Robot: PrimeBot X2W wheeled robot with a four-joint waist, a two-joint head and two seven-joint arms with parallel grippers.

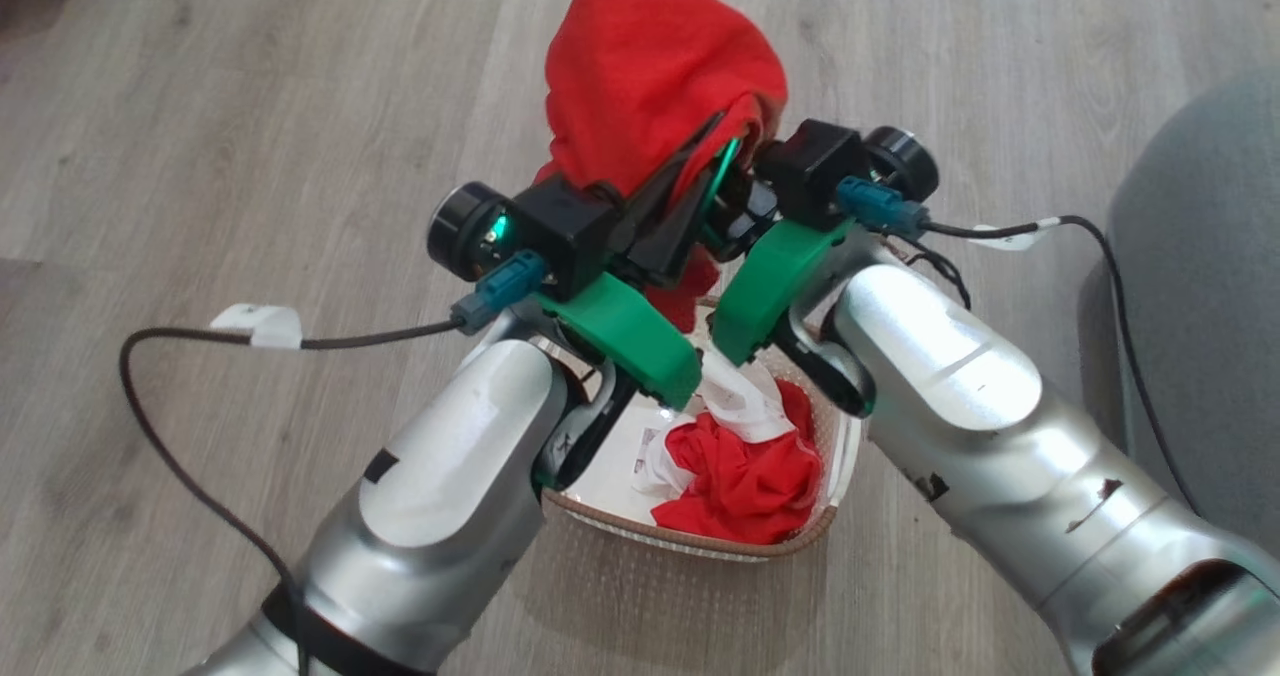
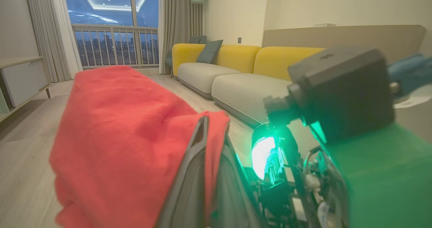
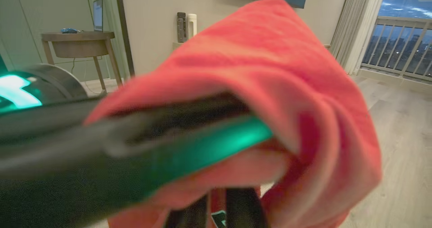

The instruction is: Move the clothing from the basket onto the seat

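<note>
Red clothing (image 1: 650, 66) hangs bunched above the basket (image 1: 800, 541), pinched by left end effector (image 2: 214, 126) and right end effector (image 3: 216, 204).

I can read no text, number or brand on any of my feeds. The sticker (image 1: 622, 448) on the floor of the basket (image 1: 700, 548), below and behind my left gripper (image 1: 692, 168), carries print too small to make out. The white tag (image 1: 255, 324) on the cable (image 1: 370, 336) out to that gripper's left shows nothing legible.

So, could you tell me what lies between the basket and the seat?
Head view: bare wood floor between the basket and the seat, partly hidden by the right forearm and its cable.
</note>
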